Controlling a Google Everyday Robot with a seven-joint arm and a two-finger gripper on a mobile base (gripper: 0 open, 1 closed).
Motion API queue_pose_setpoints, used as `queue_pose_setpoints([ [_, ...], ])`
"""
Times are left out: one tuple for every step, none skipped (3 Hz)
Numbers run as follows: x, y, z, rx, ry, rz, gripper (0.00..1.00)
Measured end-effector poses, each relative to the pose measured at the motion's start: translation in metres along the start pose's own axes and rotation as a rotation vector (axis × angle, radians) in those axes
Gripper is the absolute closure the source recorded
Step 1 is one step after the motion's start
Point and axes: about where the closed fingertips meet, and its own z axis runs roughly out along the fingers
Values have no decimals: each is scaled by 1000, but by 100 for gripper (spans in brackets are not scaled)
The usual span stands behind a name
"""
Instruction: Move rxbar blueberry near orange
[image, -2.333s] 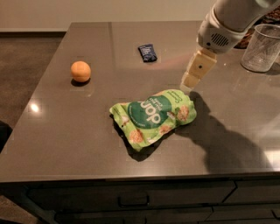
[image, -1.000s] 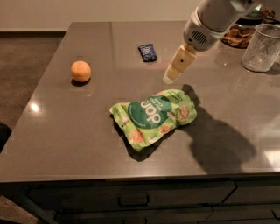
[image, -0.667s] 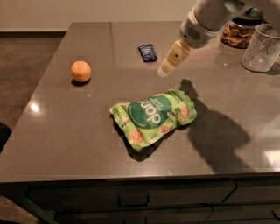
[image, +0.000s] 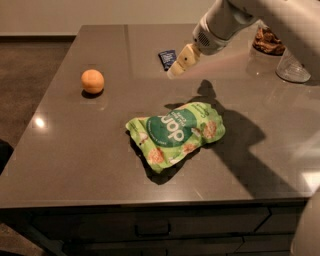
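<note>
Since the earlier frames, your hand (image: 179, 64) has travelled left, from above the right end of the green chip bag (image: 175, 132) to just beside the right edge of the rxbar blueberry (image: 166, 59). The hand is open. Lying flat at the far middle of the worktop (image: 75, 155), the rxbar blueberry is well apart from the orange (image: 93, 81) at left. Bar, bag and orange are unmoved.
</note>
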Motion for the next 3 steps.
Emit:
queue_pose_setpoints([
  [-11,-11,26,56,-16,95,0],
  [-20,-19,49,95,-35,189,0],
  [-31,-24,69,110,-57,259,0],
])
